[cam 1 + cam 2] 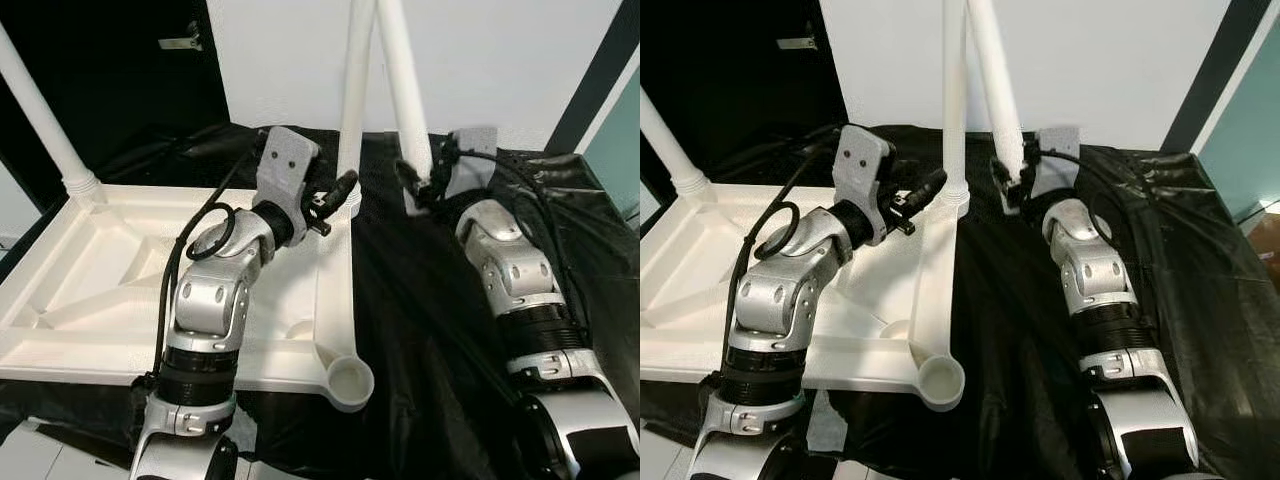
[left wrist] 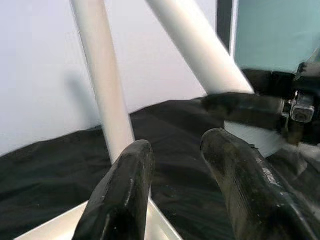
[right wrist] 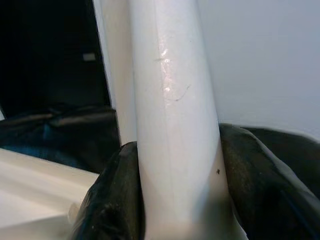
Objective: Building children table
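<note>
camera views caught right gripper (image 3: 175,190) fingers clamped round tilted loose leg (image 1: 405,90), empty corner socket (image 1: 350,382) lying nearer, left gripper (image 1: 335,195) fingers parted beside seated leg (image 1: 352,100).

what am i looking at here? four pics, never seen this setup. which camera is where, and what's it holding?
It is a humanoid robot with two silver arms, each ending in two long black fingers. The two wide pictures come from a stereo camera on its head, looking down; they show the same scene. The other two come from cameras on the wrists, looking along the fingers.

In front lies a white children's table top, turned upside down on a black cloth. One white leg already stands in the far corner nearest the arms, another in the far left corner. A near corner socket is empty.

The right gripper is shut on a loose third leg, held tilted over the cloth. The left gripper is open beside the standing leg, holding nothing.
</note>
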### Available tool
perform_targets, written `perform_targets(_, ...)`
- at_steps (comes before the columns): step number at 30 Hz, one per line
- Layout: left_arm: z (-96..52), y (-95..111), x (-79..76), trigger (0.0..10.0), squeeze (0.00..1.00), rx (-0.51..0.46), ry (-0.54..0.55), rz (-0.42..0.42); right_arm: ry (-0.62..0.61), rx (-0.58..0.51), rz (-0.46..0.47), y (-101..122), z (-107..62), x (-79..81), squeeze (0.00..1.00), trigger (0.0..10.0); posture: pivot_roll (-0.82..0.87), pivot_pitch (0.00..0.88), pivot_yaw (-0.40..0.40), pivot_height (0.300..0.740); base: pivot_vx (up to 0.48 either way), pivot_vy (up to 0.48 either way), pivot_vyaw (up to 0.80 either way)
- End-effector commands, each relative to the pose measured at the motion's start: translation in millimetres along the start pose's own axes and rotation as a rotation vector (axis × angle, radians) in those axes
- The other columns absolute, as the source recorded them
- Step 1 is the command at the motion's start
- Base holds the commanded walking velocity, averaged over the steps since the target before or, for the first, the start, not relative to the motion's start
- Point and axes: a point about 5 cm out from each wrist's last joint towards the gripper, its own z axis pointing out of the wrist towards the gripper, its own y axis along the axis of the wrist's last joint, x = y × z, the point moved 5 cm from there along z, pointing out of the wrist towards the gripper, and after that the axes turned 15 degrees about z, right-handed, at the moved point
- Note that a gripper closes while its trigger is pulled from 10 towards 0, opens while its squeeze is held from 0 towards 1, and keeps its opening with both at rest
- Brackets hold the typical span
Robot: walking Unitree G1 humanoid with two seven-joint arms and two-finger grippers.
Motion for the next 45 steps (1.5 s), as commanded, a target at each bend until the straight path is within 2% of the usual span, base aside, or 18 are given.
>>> perform_targets(1,5.4,0.5,15.3,10.0,0.00,0.002,0.089,-0.012,0.052,-0.132,-0.044,24.8,-1.7,19.5,0.00,10.0,-0.06,0.000,0.010,0.740,0.000,0.000,0.00)
perform_targets(5,11.1,3.0,25.8,10.0,0.00,-0.018,0.123,-0.031,0.060,-0.245,-0.062,43.6,-9.2,26.8,0.00,10.0,-0.07,0.000,0.020,0.740,0.000,0.000,0.00)
perform_targets(7,13.3,7.5,33.0,10.0,0.00,-0.051,0.145,-0.008,0.092,-0.300,-0.058,51.0,-14.5,33.6,0.00,10.0,-0.07,0.000,0.029,0.740,0.000,0.000,0.00)
perform_targets(13,14.6,12.4,42.0,10.0,0.00,-0.095,0.180,0.039,0.124,-0.345,-0.025,55.6,-18.9,39.0,0.00,10.0,-0.07,0.000,0.033,0.740,0.000,0.000,0.00)
perform_targets(16,9.4,16.8,50.4,10.0,0.00,-0.160,0.177,-0.027,0.172,-0.339,0.022,49.2,-25.5,40.7,0.00,10.0,-0.07,0.000,0.031,0.740,0.000,0.000,0.00)
perform_targets(20,8.3,17.6,51.6,10.0,0.00,-0.184,0.167,-0.043,0.176,-0.334,0.032,46.7,-26.8,40.9,0.00,10.0,-0.07,0.000,0.031,0.740,0.000,0.000,0.00)
perform_targets(22,-1.2,26.6,47.1,10.0,0.00,-0.293,0.086,-0.109,0.193,-0.292,0.047,29.9,-33.3,43.3,0.00,10.0,-0.05,0.000,0.022,0.740,0.000,0.000,0.00)
perform_targets(23,-1.2,26.6,47.1,10.0,0.00,-0.293,0.086,-0.109,0.193,-0.292,0.047,29.9,-33.3,43.3,0.00,10.0,-0.05,0.000,0.022,0.740,0.000,0.000,0.00)
perform_targets(24,-6.7,30.9,41.2,10.0,0.00,-0.340,0.024,-0.150,0.204,-0.271,0.066,22.1,-36.9,44.8,0.00,10.0,-0.05,0.000,0.021,0.740,0.000,0.000,0.00)
perform_targets(28,-9.7,32.8,38.0,10.0,0.00,-0.364,-0.002,-0.162,0.211,-0.259,0.072,17.9,-38.9,46.4,0.00,10.0,-0.05,0.000,0.021,0.740,0.000,0.000,0.00)
perform_targets(29,-12.3,33.6,33.4,10.0,0.18,-0.379,-0.033,-0.178,0.216,-0.249,0.079,13.5,-41.0,47.7,0.00,10.0,-0.04,0.000,0.022,0.740,0.000,0.000,0.00)
perform_targets(30,-16.0,35.5,28.0,10.0,0.60,-0.402,-0.072,-0.217,0.221,-0.234,0.082,7.5,-43.5,49.5,0.00,10.0,-0.04,0.000,0.020,0.740,0.000,0.000,0.00)
perform_targets(31,-16.0,35.5,28.0,10.0,0.60,-0.402,-0.072,-0.217,0.221,-0.234,0.082,7.5,-43.5,49.5,0.00,10.0,-0.04,0.000,0.020,0.740,0.000,0.000,0.00)
perform_targets(32,-21.7,38.6,21.5,10.0,1.00,-0.438,-0.128,-0.280,0.234,-0.211,0.087,-1.6,-47.5,52.6,0.00,10.0,-0.04,0.000,0.021,0.740,0.000,0.000,0.00)
perform_targets(39,-27.3,40.4,16.1,10.0,1.00,-0.458,-0.192,-0.333,0.251,-0.188,0.094,-9.0,-50.6,56.7,0.00,10.0,-0.04,0.000,0.022,0.740,0.000,0.000,0.00)
perform_targets(41,-32.9,46.3,11.2,10.0,1.00,-0.488,-0.256,-0.374,0.291,-0.154,0.085,-18.5,-53.8,64.6,0.00,10.0,-0.03,0.000,0.026,0.740,0.000,0.000,0.00)
perform_targets(44,-35.8,48.7,9.6,10.0,1.00,-0.498,-0.281,-0.392,0.312,-0.136,0.079,-23.5,-55.5,69.0,0.00,10.0,-0.03,0.000,0.026,0.740,0.000,0.000,0.00)
perform_targets(45,-37.1,51.1,9.0,10.0,0.90,-0.500,-0.306,-0.419,0.347,-0.114,0.064,-28.7,-58.1,75.5,0.00,10.0,-0.04,0.000,0.030,0.740,0.000,0.000,0.00)
